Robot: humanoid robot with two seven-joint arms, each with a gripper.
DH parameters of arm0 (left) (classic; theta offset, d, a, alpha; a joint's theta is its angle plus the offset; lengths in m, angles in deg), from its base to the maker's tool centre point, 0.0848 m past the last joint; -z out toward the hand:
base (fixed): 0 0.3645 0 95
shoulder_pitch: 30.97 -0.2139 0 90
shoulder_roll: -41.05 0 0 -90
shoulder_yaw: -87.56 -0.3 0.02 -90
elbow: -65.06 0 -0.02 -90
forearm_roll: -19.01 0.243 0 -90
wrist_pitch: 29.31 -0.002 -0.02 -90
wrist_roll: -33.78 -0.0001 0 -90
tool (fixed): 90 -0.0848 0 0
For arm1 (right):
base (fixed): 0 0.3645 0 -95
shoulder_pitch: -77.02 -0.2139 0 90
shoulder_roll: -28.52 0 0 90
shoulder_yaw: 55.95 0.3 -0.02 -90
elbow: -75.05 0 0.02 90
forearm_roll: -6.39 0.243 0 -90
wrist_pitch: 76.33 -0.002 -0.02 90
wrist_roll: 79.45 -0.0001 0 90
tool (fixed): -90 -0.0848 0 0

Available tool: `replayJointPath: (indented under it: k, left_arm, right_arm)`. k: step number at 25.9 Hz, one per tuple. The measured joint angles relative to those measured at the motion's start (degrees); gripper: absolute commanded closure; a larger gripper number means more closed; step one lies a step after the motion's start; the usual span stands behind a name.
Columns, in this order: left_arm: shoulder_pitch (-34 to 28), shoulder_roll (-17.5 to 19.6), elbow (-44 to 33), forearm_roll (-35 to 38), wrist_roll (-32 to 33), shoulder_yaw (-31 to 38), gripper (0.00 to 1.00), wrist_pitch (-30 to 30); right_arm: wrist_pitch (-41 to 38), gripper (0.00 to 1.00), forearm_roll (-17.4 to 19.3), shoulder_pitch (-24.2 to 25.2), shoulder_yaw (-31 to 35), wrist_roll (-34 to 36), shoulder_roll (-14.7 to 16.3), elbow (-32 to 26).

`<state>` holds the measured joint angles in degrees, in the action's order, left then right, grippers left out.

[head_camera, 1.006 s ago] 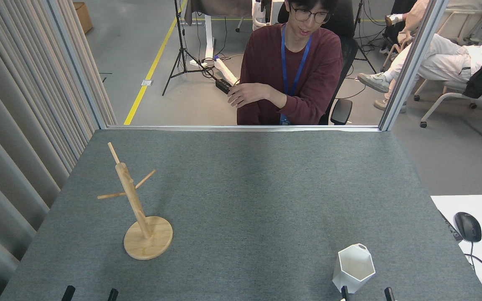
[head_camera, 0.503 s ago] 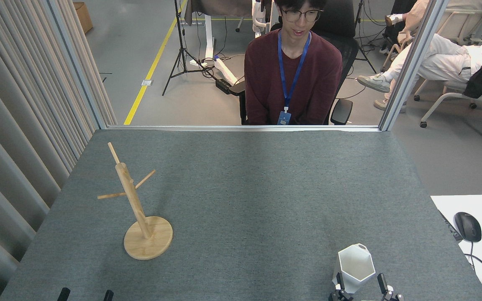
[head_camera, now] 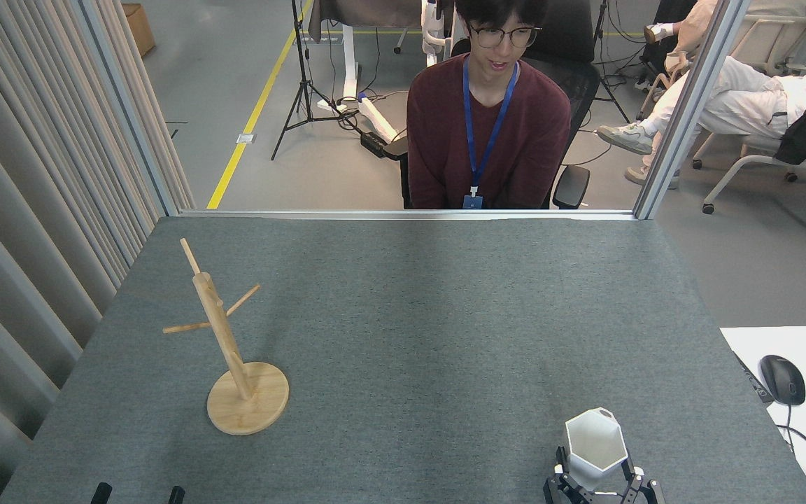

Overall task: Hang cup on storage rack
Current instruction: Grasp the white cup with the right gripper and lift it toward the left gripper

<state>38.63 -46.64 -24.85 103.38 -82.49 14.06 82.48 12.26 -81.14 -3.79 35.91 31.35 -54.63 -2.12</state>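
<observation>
The white faceted cup (head_camera: 595,446) stands upright on the grey felt surface (head_camera: 431,336) in the lower right of the frame, its hexagonal mouth open to the camera. The right tool (head_camera: 597,479) sits at the cup's near base, its two dark fingers (head_camera: 561,470) spread apart on either side of the narrow lower part; whether they touch the cup I cannot tell. In the lower left of the frame, well apart from the cup, stands the wooden mug tree (head_camera: 235,350): a round disc base, a slanted post and thin pegs, all bare. At the bottom left edge only two dark fingertips of the left tool (head_camera: 138,493) show, set apart from each other with nothing between them. Beyond the far edge of the surface a person in a maroon sweater (head_camera: 488,126) with a blue lanyard sits facing it. At the right edge a computer mouse (head_camera: 782,379) lies on a white desk.
</observation>
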Motion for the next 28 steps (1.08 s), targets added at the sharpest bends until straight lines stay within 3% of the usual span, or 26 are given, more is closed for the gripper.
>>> replayJointPath:
  k: [7,12,18,22,28]
  left_arm:
    - [0.6,0.0,-0.2,0.2,-1.2,-0.6,0.00,0.3]
    - [3.7,-0.1,0.1,3.4,-1.4,-8.6,0.00,0.3]
    - [7.1,-1.3,1.0,11.6,-1.0,-19.9,0.00,-0.3]
    - [7.8,-2.7,1.5,15.8,-0.9,-23.5,0.00,-0.5]
    - [7.5,-3.7,1.3,18.5,-0.8,-25.8,0.00,-0.5]
  right_arm:
    - [0.0,0.40,0.2,-0.3,0.3,0.7,-0.6,-2.6]
    - [0.0,0.40,-0.6,-2.1,-1.9,0.9,-1.6,-8.5]
    - [0.0,0.40,-9.2,-5.5,-12.2,0.3,-6.2,-10.4]
    - [0.2,0.40,-14.4,-6.2,-18.2,0.2,-9.4,-10.0]
    - [2.8,0.40,-18.0,-6.1,-26.8,0.0,-10.8,-8.3]
